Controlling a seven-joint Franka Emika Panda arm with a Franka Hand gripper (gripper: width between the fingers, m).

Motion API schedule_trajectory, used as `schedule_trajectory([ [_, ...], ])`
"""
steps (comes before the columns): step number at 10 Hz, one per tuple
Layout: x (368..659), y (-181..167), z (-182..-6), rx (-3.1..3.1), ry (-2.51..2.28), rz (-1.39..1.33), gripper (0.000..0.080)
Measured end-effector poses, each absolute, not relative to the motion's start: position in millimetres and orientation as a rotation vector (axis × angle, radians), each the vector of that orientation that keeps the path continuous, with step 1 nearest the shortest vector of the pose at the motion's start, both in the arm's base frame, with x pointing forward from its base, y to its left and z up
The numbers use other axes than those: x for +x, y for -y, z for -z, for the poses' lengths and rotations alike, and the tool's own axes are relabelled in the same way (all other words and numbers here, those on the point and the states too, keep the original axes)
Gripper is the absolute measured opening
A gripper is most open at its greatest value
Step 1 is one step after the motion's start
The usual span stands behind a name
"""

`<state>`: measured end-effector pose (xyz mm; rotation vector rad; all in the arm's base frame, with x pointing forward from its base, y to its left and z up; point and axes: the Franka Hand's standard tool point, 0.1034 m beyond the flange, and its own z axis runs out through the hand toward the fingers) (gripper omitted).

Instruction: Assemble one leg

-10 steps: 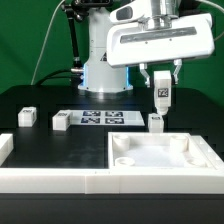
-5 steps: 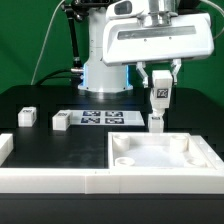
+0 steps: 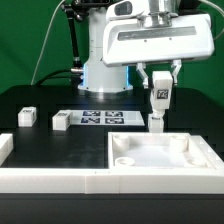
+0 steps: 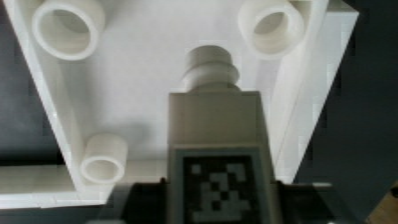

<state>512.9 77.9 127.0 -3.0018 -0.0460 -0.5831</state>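
Observation:
My gripper [image 3: 161, 88] is shut on a white leg [image 3: 161, 93] with a black-and-white marker tag on its face. I hold it upright in the air, above the far right part of the large white tray [image 3: 160, 165] with round corner sockets. In the wrist view the held leg [image 4: 217, 150] fills the middle, its round peg end [image 4: 210, 68] pointing down over the tray floor [image 4: 151, 110], between the two far sockets [image 4: 68, 30] [image 4: 267, 25]. Three more legs lie on the table: one just behind the tray [image 3: 156, 122] and two at the exterior view's left [image 3: 27, 117] [image 3: 61, 121].
The marker board [image 3: 103, 119] lies flat on the black table behind the tray. A white L-shaped wall [image 3: 50, 178] runs along the front and left of the table. The arm's base [image 3: 105, 70] stands at the back.
The gripper holds the leg at about the same height as one second ago. Since half a second ago nothing has visibly moved.

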Motion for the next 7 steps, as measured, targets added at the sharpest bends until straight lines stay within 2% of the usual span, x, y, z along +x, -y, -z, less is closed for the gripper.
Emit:
schedule_trajectory([
  [3, 542.7, -74.5, -134.8, -3.001, 0.140, 0.625, 0.0291],
  [4, 555.0, -73.5, -139.3, -2.974, 0.135, 0.791, 0.0291],
  [5, 558.0, -74.4, -131.2, -2.947, 0.131, 0.922, 0.0291],
  [6, 557.4, -80.3, -116.2, -2.961, 0.140, 0.833, 0.0291],
  [7, 567.7, -82.4, -113.7, -2.948, 0.135, 0.870, 0.0291],
])
